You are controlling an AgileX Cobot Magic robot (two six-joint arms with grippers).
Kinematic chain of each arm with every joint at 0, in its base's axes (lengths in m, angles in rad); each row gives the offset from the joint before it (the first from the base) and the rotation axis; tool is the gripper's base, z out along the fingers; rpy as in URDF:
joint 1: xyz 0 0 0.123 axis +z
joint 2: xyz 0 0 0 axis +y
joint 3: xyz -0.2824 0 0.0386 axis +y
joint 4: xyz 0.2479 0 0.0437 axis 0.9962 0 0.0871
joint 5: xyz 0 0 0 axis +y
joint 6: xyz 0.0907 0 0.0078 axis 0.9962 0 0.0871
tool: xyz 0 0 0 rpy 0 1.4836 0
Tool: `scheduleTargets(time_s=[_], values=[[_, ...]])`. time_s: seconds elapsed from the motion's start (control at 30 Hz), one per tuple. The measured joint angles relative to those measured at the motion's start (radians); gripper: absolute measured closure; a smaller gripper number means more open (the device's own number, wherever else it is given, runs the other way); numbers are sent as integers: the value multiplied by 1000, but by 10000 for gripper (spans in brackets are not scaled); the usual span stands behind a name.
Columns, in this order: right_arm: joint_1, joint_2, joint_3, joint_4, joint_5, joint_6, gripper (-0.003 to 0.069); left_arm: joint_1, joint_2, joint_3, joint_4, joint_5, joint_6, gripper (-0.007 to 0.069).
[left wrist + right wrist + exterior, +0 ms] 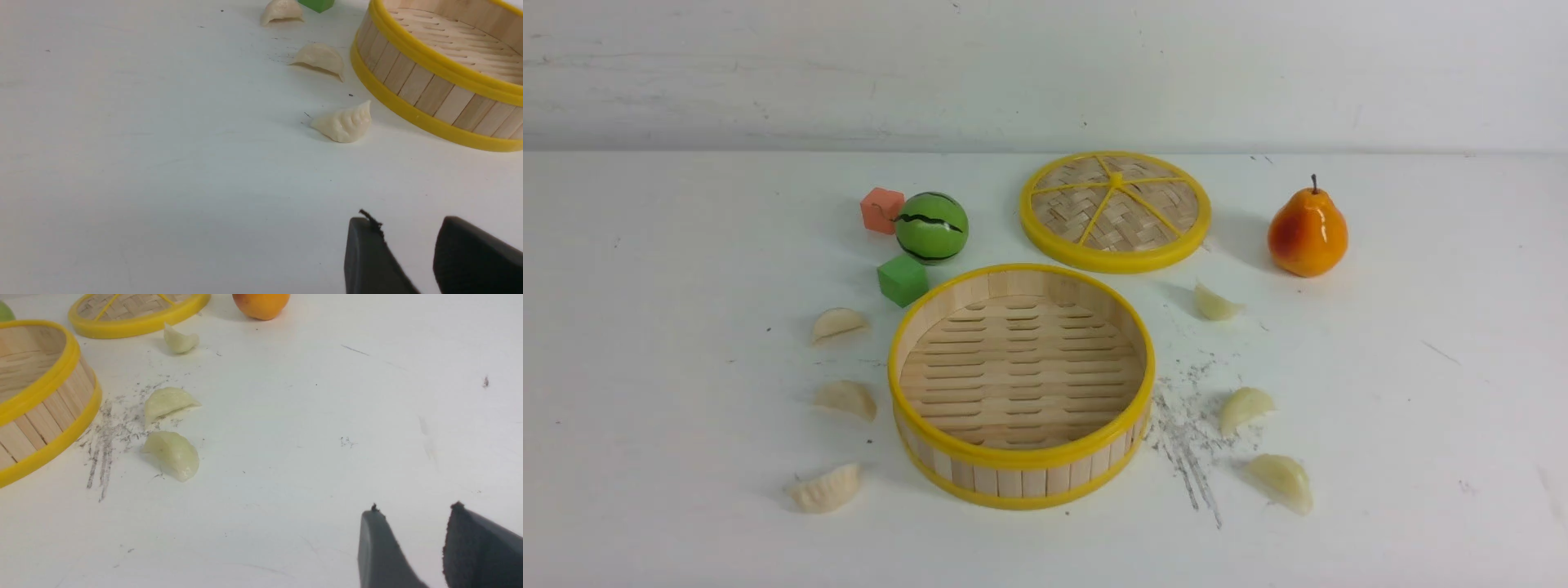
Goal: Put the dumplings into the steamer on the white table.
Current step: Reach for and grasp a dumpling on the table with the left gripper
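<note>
- Wooden-slat steamer (1021, 459) with yellow rims sits mid-desk (670, 245), upright.
- All six dumplings lie on the desk outside it, none touching it.
- On its left: far-left dumpling (837, 323) near the green cube (903, 280), mid-left dumpling (847, 398), and near-left dumpling (825, 488) with its pleats showing.
- On its right: far-right dumpling (1217, 303), mid-right dumpling (1245, 406), near-right dumpling (1282, 480). The last two lie beside the grey scratch marks (1184, 445).
- Woven lid (1116, 211) lies flat behind the steamer, with the orange pear (1307, 232) upright to its right.
- Striped green ball (931, 227) touches the salmon cube (882, 210), just behind the green cube.
- Left fingers (367, 257) are spread with nothing between them, over bare desk, apart from the near-left dumpling.
- Right fingers (380, 555) are spread, also with nothing between them, well apart from the near-right dumpling.
</note>
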Motion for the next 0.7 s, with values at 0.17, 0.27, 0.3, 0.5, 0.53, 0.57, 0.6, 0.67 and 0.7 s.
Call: scheduleTargets(time_s=[0.17, 0.27, 0.3, 0.5, 0.53, 0.57, 0.6, 0.67, 0.7], values=[[0, 0, 0, 0, 0, 0, 419, 0, 0, 0, 0, 0, 0, 386], [0, 0, 0, 0, 0, 0, 419, 0, 0, 0, 0, 0, 0, 386], [0, 0, 0, 0, 0, 0, 419, 0, 0, 0, 0, 0, 0, 386], [0, 0, 0, 0, 0, 0, 419, 0, 0, 0, 13, 0, 8, 386], [0, 0, 0, 0, 0, 0, 419, 0, 0, 0, 36, 0, 25, 386], [0, 0, 0, 0, 0, 0, 419, 0, 0, 0, 57, 0, 37, 386], [0, 0, 0, 0, 0, 0, 419, 0, 0, 0, 70, 0, 43, 386], [0, 0, 0, 0, 0, 0, 419, 0, 0, 0, 80, -1, 54, 386], [0, 0, 0, 0, 0, 0, 419, 0, 0, 0, 84, -1, 54, 386]])
